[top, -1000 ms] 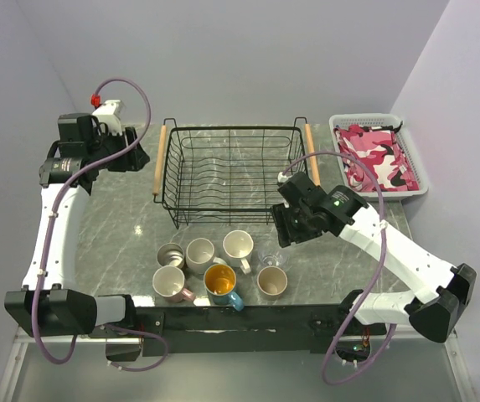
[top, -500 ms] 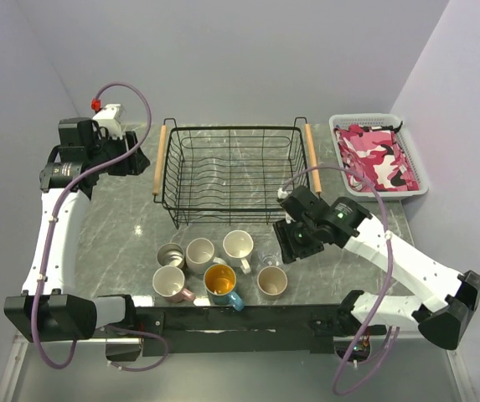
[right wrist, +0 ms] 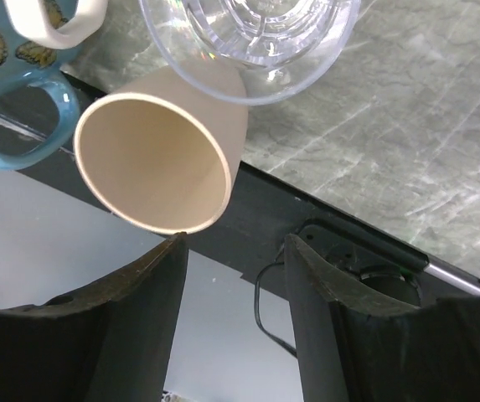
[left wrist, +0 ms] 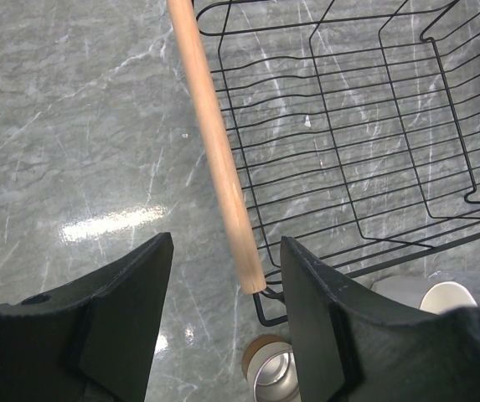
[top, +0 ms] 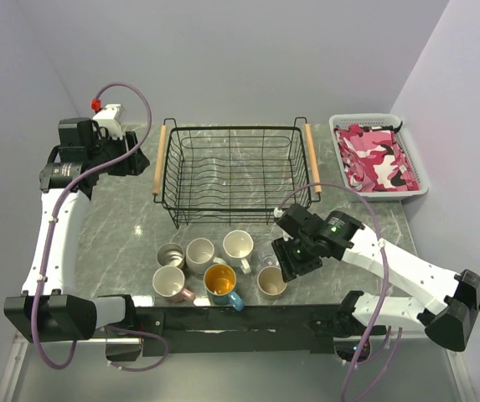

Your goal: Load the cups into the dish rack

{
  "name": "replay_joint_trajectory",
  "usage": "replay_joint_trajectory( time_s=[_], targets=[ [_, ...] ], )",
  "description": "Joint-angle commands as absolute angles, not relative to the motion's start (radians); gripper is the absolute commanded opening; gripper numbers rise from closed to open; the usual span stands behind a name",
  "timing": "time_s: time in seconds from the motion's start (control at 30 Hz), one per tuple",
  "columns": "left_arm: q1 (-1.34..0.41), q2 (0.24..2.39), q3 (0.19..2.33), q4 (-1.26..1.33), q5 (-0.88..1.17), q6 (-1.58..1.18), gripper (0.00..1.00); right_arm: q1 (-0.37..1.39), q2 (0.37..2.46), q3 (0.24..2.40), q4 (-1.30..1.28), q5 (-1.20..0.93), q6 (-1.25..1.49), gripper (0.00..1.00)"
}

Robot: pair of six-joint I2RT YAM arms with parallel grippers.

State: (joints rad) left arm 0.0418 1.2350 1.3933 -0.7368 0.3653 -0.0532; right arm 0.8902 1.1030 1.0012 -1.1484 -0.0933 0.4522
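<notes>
Tan cup [right wrist: 160, 151] just ahead of right gripper [right wrist: 233, 243]; jaws spread, empty.

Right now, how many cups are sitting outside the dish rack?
7. Back row: steel cup, white mug, second white mug. Front row: pink mug, blue mug, tan cup. Clear glass by the tan cup, largely hidden under the right hand.
</notes>
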Motion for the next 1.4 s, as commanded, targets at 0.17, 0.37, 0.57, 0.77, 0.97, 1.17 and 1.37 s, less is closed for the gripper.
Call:
replay_joint_trajectory(
  time_s=[0.17, 0.37, 0.57, 0.77, 0.97, 1.17, 1.37],
  targets=[
    [0.043, 1.241, 1.393, -0.683, 0.391, -0.071, 0.61, 0.913, 1.144, 0.905, -0.985, -0.114, 0.471, 0.55],
    [0.043, 1.243, 1.402, -0.681, 0.396, -0.080, 0.67, 0.917, 1.186, 0.867, -0.898, -0.106, 0.477, 0.51],
    [0.043, 1.244, 1.419, -0.678, 0.400, -0.092, 0.71, 0.922, 1.200, 0.825, -0.864, -0.107, 0.476, 0.36],
    [0.043, 1.258, 1.469, -0.669, 0.419, -0.098, 0.74, 0.920, 1.195, 0.871, -0.922, -0.091, 0.472, 0.01],
    [0.041, 1.284, 1.543, -0.667, 0.436, -0.052, 0.89, 0.922, 1.160, 1.041, -1.067, -0.054, 0.454, 0.00],
    [0.043, 1.328, 1.692, -0.660, 0.498, -0.106, 0.96, 0.913, 1.196, 1.431, -1.326, 0.044, 0.399, 0.00],
    [0.046, 1.376, 1.836, -0.629, 0.651, -0.247, 0.96, 0.777, 1.370, 1.854, -1.346, 0.005, 0.324, 0.00]
  ],
)
